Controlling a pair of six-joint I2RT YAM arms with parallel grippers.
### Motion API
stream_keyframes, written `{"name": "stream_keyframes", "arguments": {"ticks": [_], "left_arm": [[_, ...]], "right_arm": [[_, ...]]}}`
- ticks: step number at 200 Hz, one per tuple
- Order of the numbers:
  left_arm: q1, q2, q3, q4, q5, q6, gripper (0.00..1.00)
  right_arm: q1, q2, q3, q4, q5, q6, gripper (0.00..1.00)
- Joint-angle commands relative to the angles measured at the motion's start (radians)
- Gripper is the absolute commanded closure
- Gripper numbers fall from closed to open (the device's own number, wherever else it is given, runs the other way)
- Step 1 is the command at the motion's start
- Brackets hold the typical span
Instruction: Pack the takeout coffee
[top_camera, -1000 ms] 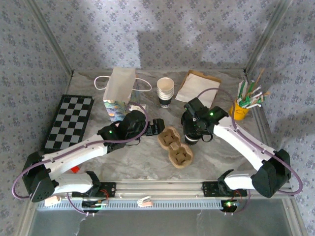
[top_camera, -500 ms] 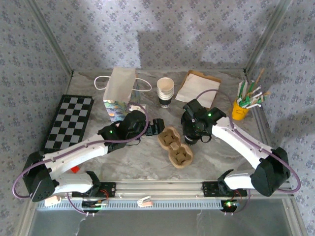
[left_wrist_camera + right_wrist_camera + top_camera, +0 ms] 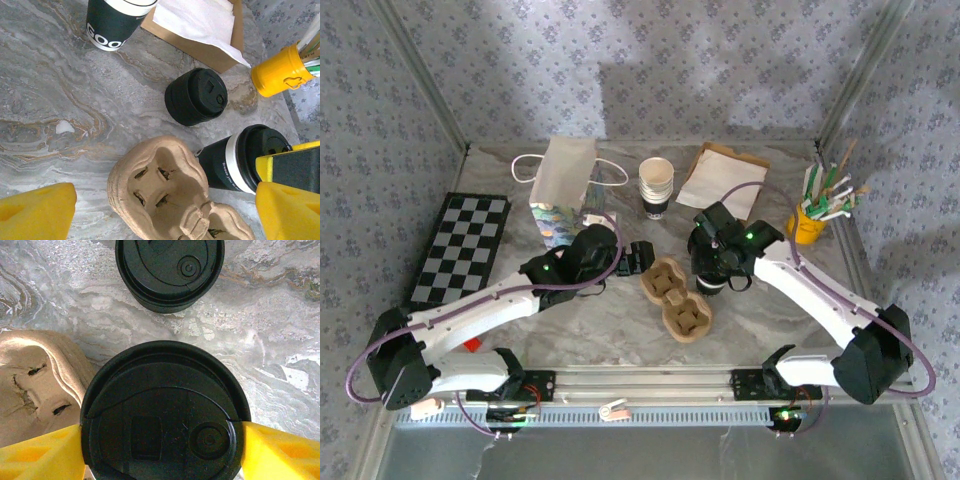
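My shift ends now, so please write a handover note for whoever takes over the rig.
Left gripper: open, hovering by the pulp carrier.
Right gripper: closed on the lidded cup, right beside the carrier.
Carrier holds no cup. Paper bag stands upright, back left.
Done: cup gripped.
Left: probably seat the cup in the carrier, then pack the bag.

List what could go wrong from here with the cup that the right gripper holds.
1. The right gripper pinches the lidded coffee cup at its lid, so the lid may pop off or the cup slip and spill.
2. The pulp cup carrier lies loose beside the cup, with the left gripper open and not gripping it; an off-centre placement could shove or tip it.
3. The stack of black lids stands close by and could get knocked.
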Motion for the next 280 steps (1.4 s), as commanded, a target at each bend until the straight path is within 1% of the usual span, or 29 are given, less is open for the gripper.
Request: {"name": "stream_keyframes", "arguments": {"ticks": [1,27,72,96,114,129,143,174,206,227,244,256,275,280], "left_arm": [[-0.005,0.006,0.007,0.005,-0.015,0.006,0.08],[-0.006,0.005,0.006,0.000,-0.015,0.006,0.08],[-0.005,0.008,0.008,0.002,-0.015,0.006,0.08],[-0.005,0.018,0.017,0.004,-0.003,0.009,0.08],[-0.005,0.023,0.027,0.001,0.003,0.011,0.08],[-0.005,0.024,0.036,-0.005,0.007,0.011,0.08],[-0.006,0.024,0.042,-0.009,0.011,0.011,0.08],[-0.006,0.030,0.061,-0.010,0.039,0.011,0.11],[-0.014,0.056,0.096,-0.018,0.067,0.019,0.15],[-0.024,0.082,0.114,-0.001,0.085,0.021,0.18],[-0.030,0.120,0.146,0.003,0.124,0.030,0.22],[-0.036,0.155,0.171,0.009,0.149,0.040,0.27],[-0.043,0.226,0.207,0.059,0.218,0.052,0.33],[-0.044,0.249,0.221,0.071,0.240,0.055,0.34]], "right_arm": [[0.006,0.004,-0.011,0.002,0.020,0.010,0.24],[0.005,0.022,-0.030,0.018,0.009,0.008,0.24],[0.006,0.014,-0.050,-0.006,0.013,0.021,0.22],[0.006,0.012,-0.048,0.002,0.000,0.020,0.16],[0.005,0.009,-0.027,-0.002,-0.012,0.021,0.15],[0.005,-0.003,-0.009,-0.017,-0.019,0.017,0.11],[0.002,-0.020,0.000,-0.025,-0.024,0.012,0.09],[-0.033,-0.052,0.009,-0.038,-0.067,0.000,0.05],[-0.067,-0.087,0.009,-0.043,-0.113,-0.009,0.03],[-0.117,-0.105,0.013,-0.061,-0.169,-0.018,0.06],[-0.168,-0.145,-0.001,-0.065,-0.232,-0.024,0.14],[-0.214,-0.167,-0.015,-0.066,-0.309,-0.042,0.20],[-0.292,-0.192,-0.047,-0.062,-0.412,-0.069,0.28],[-0.316,-0.196,-0.055,-0.062,-0.432,-0.076,0.32]]}}
